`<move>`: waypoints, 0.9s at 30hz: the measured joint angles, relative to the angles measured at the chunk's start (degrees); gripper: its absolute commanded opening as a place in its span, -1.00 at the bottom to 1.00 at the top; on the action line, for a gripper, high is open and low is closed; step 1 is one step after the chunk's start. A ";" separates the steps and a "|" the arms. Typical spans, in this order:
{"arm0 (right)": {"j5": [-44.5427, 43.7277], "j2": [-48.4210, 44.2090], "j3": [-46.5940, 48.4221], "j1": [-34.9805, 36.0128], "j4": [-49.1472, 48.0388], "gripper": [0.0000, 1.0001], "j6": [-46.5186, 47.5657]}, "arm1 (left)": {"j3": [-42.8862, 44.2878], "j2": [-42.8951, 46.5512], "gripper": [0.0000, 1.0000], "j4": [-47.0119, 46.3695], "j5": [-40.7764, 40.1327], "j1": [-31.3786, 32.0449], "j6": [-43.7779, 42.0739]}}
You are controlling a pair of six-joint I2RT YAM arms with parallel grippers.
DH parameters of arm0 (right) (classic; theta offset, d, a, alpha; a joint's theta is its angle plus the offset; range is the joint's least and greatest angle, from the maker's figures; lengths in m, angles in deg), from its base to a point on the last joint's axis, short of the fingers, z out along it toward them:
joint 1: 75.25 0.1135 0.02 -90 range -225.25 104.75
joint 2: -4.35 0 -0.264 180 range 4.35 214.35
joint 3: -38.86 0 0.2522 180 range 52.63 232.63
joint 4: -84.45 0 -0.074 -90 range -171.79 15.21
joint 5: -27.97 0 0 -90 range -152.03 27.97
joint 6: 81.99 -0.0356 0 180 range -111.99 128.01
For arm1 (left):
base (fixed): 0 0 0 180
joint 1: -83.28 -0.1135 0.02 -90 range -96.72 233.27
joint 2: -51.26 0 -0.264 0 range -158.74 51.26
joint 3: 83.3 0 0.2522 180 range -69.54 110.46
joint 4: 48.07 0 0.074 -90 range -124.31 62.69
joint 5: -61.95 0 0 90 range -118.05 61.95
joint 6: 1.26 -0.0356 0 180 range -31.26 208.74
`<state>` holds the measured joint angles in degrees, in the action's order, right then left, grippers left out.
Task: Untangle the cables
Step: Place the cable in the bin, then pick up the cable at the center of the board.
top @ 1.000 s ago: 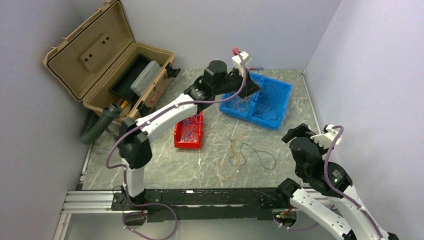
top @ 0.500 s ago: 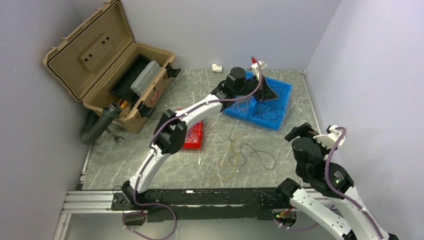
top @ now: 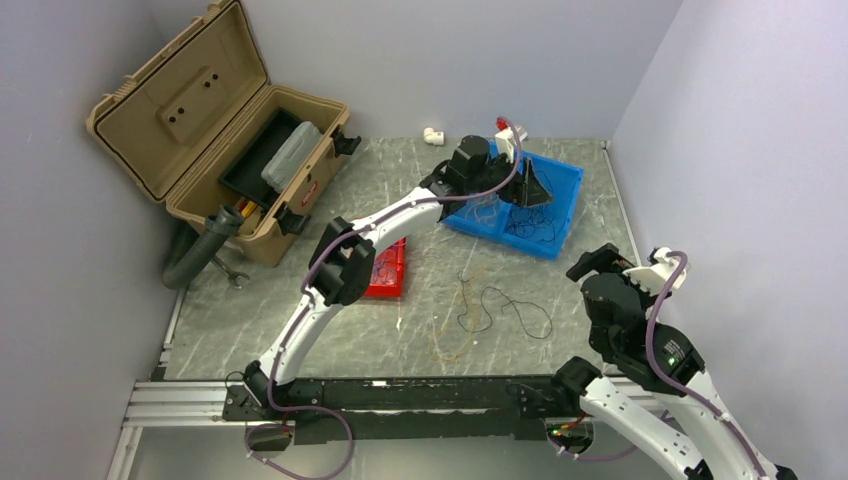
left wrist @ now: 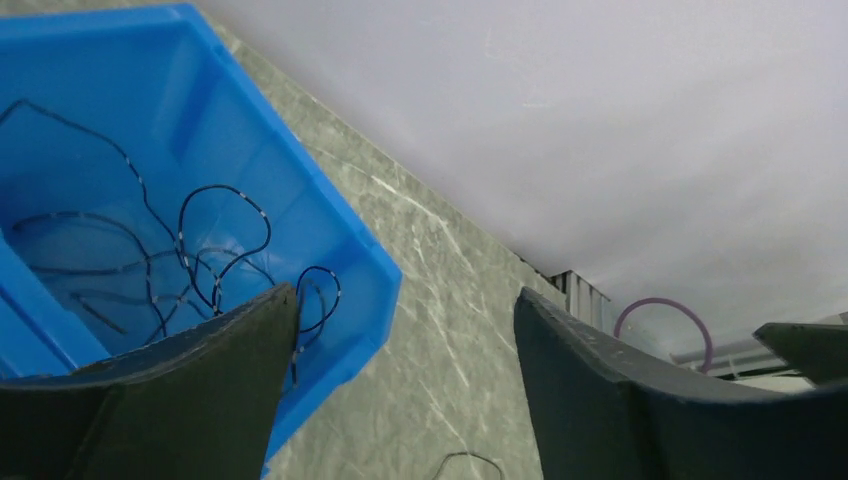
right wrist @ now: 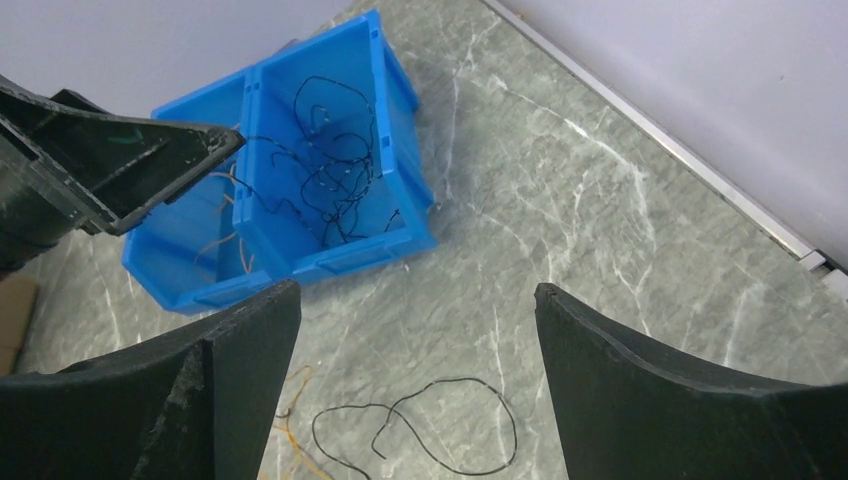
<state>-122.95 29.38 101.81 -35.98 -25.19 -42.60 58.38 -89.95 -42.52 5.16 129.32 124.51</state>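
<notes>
Black cables (top: 530, 222) lie in the right compartment of the blue bin (top: 566, 200); the left wrist view shows these black cables (left wrist: 190, 260) too. My left gripper (top: 535, 190) hovers over that compartment, open (left wrist: 405, 330), with nothing between its fingers. The bin's left compartment holds pale orange cables (top: 483, 212). A loose black cable (top: 510, 310) and a yellow-orange cable (top: 455, 325) lie on the table in the middle. Blue cables sit in the red bin (top: 385, 272), partly hidden by my left arm. My right gripper (top: 597, 266) stands open (right wrist: 415, 300) to the right of the loose black cable (right wrist: 430, 430).
An open tan toolbox (top: 200, 130) stands at the back left, with a black corrugated hose (top: 200, 245) and a wrench (top: 228, 272) beside it. A white fitting (top: 433, 135) lies by the back wall. Walls close off the back and right.
My left arm came down over the blue bin's right compartment, and its jaws opened. The right arm barely moved.
</notes>
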 measured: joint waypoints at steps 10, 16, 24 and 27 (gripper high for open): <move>11.80 7.63 -0.48 0.00 0.83 0.87 -0.96 | -10.97 16.28 0.99 14.36 -4.87 0.07 -10.45; 18.08 10.88 -1.29 -0.09 0.07 0.84 -1.97 | -23.74 33.51 0.99 20.17 -10.93 0.07 -16.96; 30.29 19.71 -1.95 -5.62 -6.49 1.00 -1.40 | -49.11 62.99 0.99 21.62 -20.04 0.07 -23.28; 36.30 20.72 -3.15 -9.53 -8.33 1.00 0.42 | -59.08 73.00 0.99 20.20 -22.05 0.07 -24.81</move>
<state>-86.65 50.10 98.67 -45.51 -33.52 -42.19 -0.70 -16.95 -22.32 -16.89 129.38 99.70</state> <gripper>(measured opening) 0.994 0.994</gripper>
